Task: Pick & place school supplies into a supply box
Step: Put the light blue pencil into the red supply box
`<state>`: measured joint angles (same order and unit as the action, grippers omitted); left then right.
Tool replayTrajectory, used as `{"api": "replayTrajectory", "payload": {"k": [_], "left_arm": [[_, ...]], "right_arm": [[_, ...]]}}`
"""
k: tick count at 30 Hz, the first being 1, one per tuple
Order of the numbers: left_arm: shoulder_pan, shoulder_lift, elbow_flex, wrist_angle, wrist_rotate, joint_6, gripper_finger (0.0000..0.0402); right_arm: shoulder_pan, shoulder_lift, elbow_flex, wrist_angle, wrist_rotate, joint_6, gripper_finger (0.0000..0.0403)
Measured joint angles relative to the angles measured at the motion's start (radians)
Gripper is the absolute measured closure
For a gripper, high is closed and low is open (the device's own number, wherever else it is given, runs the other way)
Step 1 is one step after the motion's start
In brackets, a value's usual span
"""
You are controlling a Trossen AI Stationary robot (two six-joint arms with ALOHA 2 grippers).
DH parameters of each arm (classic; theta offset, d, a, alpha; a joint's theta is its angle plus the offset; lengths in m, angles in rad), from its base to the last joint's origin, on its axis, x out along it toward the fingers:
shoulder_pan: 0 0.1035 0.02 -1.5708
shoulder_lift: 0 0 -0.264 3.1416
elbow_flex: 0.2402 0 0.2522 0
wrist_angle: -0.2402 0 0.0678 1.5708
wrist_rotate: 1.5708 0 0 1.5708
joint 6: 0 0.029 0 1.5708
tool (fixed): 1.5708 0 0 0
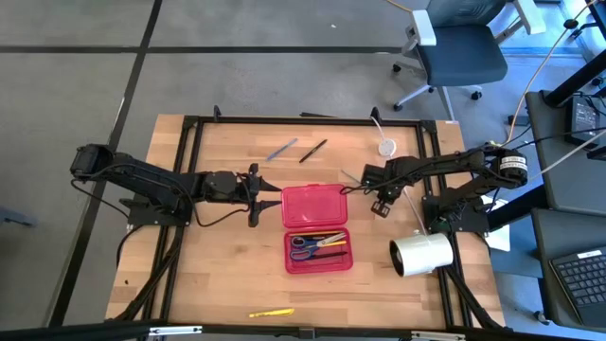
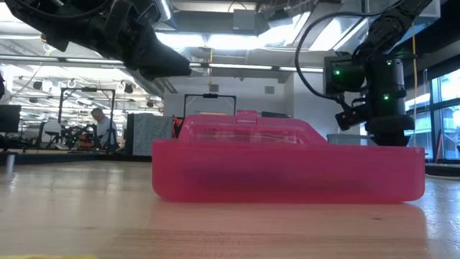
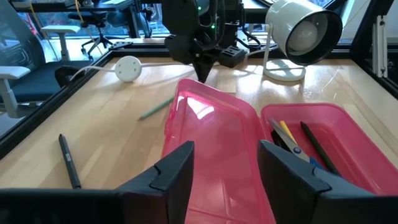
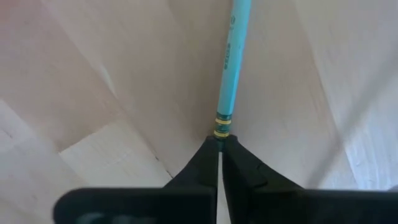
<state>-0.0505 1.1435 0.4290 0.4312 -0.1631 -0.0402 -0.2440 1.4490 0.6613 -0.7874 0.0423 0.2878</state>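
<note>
- Left claw (image 1: 254, 195): jaws part open and empty, hovering just beside the open lid of the supply box (image 1: 317, 230), waiting
- Supply box: mid-desk, lid open; scissors (image 1: 308, 245) and a few pens already lie in its tray
- Right claw (image 4: 219, 146): pinched shut on the end of a green pencil (image 4: 231, 59) lying on the desk (image 1: 227, 275) beyond the box, so the pick step is in hand
- Next move, as judged: lift the pencil level, carry it over the tray, release

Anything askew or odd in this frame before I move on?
Nothing damaged or spilled. The right claw pinches the green pencil at its very end, so the grip may be marginal. A yellow pencil lies alone near the table's edge.
</note>
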Motion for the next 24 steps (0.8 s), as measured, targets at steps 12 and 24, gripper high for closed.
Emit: {"api": "replayTrajectory", "payload": {"k": [12,24], "left_arm": [[0.0,0.0,0.0,-0.016,0.0,0.0,0.0236],[0.0,0.0,0.0,-0.016,0.0,0.0,0.0237]], "right_arm": [[0.0,-0.07,0.002,-0.028,-0.014,0.0,0.0391],[0.0,-0.364,0.009,-0.076,0.062,0.075,0.0391]]}}
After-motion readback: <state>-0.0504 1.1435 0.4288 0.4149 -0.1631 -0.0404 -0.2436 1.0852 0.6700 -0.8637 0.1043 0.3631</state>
